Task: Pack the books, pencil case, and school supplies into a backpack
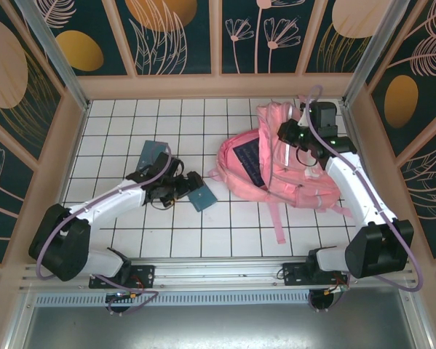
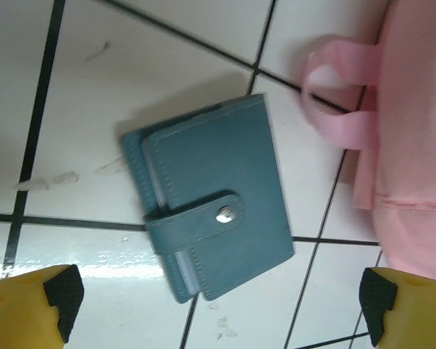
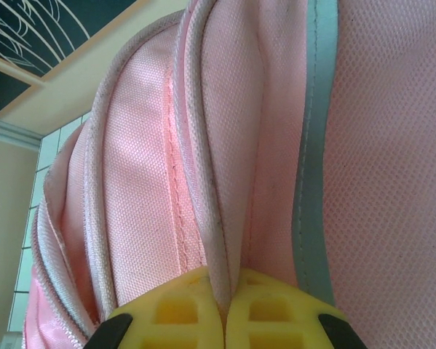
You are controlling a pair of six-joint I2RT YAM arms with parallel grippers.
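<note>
Matt woven-cloth backpack (image 3: pixel 145 182), glossy tiles (image 2: pixel 94 94)

Our three views
From above we overlook the table (image 1: pixel 203 240); left wrist looks down close on a teal square (image 2: pixel 210 196), right wrist presses against the backpack (image 3: pixel 145 182).

On the bench (image 1: pixel 130 233), the backpack (image 1: pixel 294 178) lies right, a book (image 1: pixel 248 161) in its mouth. A wallet (image 1: pixel 202 195) lies left of it, just before my left tool (image 1: pixel 184 186); another flat square (image 1: pixel 153 153) lies farther left, behind.
</note>
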